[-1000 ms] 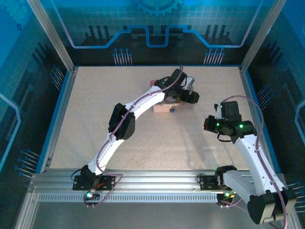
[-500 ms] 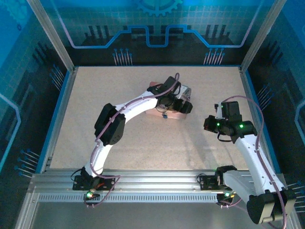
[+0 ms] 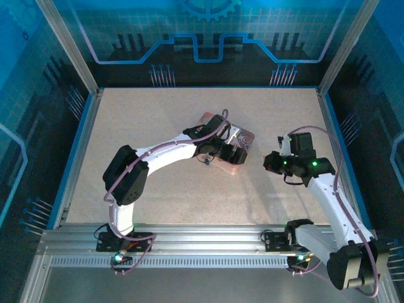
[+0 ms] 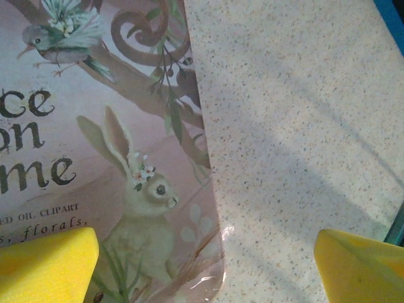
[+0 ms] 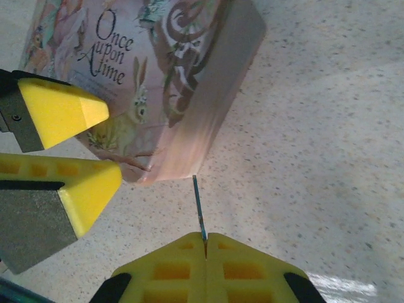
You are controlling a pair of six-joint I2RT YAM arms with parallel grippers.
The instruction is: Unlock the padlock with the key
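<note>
My right gripper (image 5: 205,243) (image 3: 268,163) is shut on the key (image 5: 199,208), a thin bluish sliver that sticks out ahead of the fingertips. Its tip points at the near corner of the pink illustrated tin (image 5: 158,76) (image 3: 244,136) and stops just short of it. My left gripper (image 4: 205,271) (image 3: 234,154) hovers open over that same corner of the lid (image 4: 95,158). One of its yellow fingers (image 5: 57,110) is above the lid and the other (image 5: 76,189) is off the tin's edge. Nothing sits between them. The padlock is hidden.
The left arm (image 3: 170,148) stretches across the middle of the speckled table (image 3: 189,189). Blue rails and frame posts (image 3: 331,136) bound the table on the right. Bare tabletop (image 4: 297,126) lies right of the tin.
The left arm has swung left and drawn its gripper nearer, to the tin's front corner. The tin now lies with its lid showing. The right gripper has edged left toward the tin.
</note>
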